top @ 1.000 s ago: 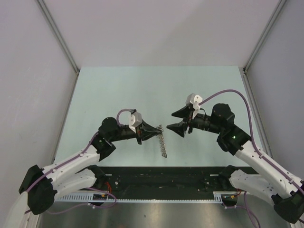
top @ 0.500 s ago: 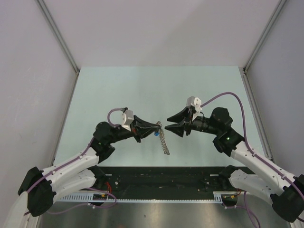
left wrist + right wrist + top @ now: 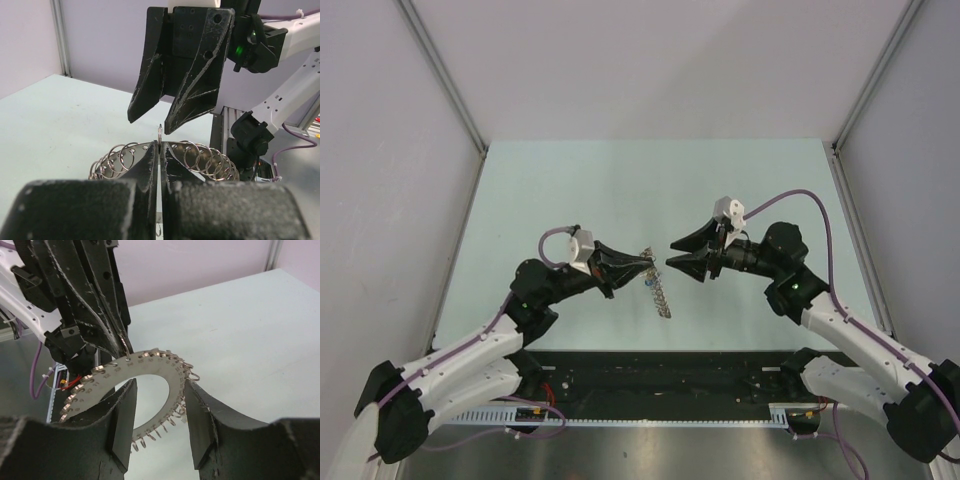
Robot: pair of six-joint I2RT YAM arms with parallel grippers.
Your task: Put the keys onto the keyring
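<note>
Keyring [image 3: 659, 292] is off the table [image 3: 570, 190], held edge-on mid-air between the two arms. Left gripper [image 3: 643, 264] is clamped at its rim, fingers pressed together on a small wire loop in the left wrist view. Small wire loops [image 3: 196, 154] hang all round the rim. Right gripper [image 3: 670, 253] faces it, fingers [image 3: 124, 412] apart, tips just beside the ring's upper edge; can't tell if they touch. Can't make out any keys.
</note>
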